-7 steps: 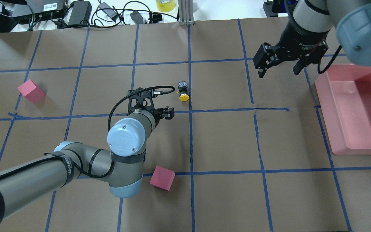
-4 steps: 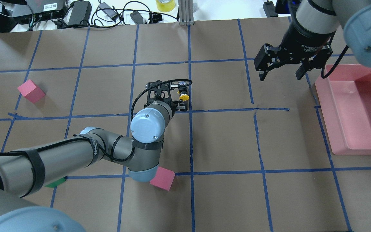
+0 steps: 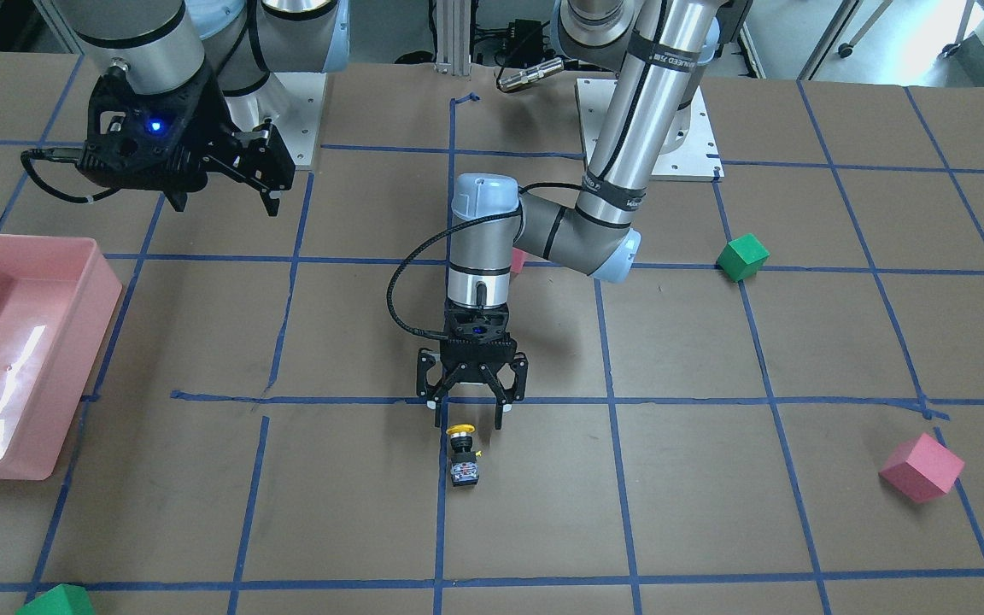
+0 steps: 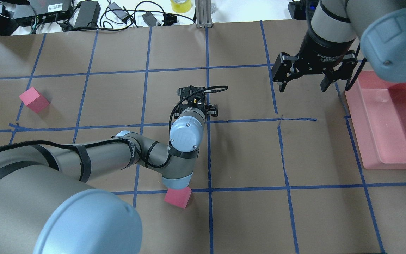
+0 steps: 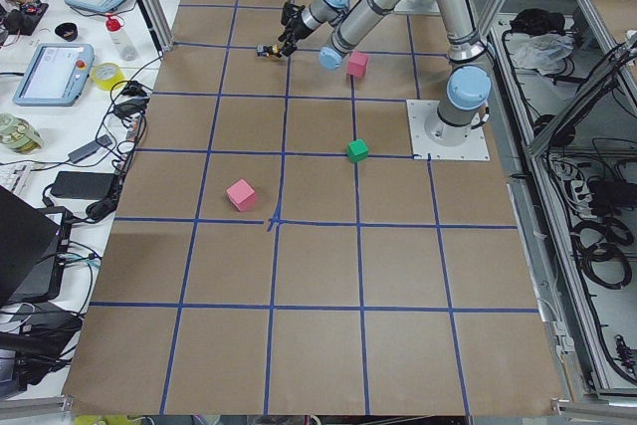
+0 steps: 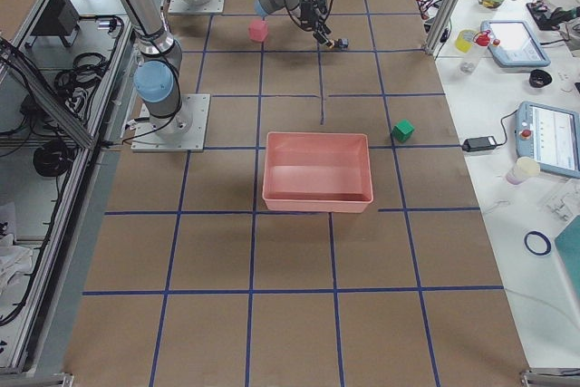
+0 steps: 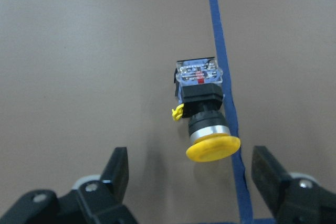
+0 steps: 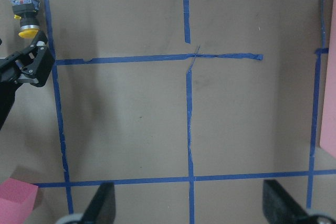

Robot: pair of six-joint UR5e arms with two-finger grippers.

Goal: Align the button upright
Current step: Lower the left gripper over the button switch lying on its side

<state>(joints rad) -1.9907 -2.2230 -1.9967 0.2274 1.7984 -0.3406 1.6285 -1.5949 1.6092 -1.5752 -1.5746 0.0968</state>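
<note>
The button (image 3: pixel 462 453) lies on its side on a blue tape line, its yellow cap toward the robot's base and its black body and silvery base pointing away. My left gripper (image 3: pixel 468 421) hangs open just above the cap end, fingers pointing down. In the left wrist view the button (image 7: pixel 205 114) lies ahead of the open left gripper (image 7: pixel 191 174), the cap level with the fingertips and nothing touching. The left wrist hides the button in the overhead view. My right gripper (image 4: pixel 302 87) hovers open and empty, far to the right of the button (image 8: pixel 24 11).
A pink bin (image 4: pixel 365 141) stands at the table's right edge, beside the right gripper. A pink cube (image 4: pixel 177 197) sits under the left elbow and another pink cube (image 4: pixel 34 99) at the far left. Green cubes (image 3: pixel 742 257) (image 3: pixel 56 602) lie apart from the button.
My left arm has swung right and forward, bringing its open gripper from beside the button to directly over it. The right gripper shifted slightly left and stayed open.
</note>
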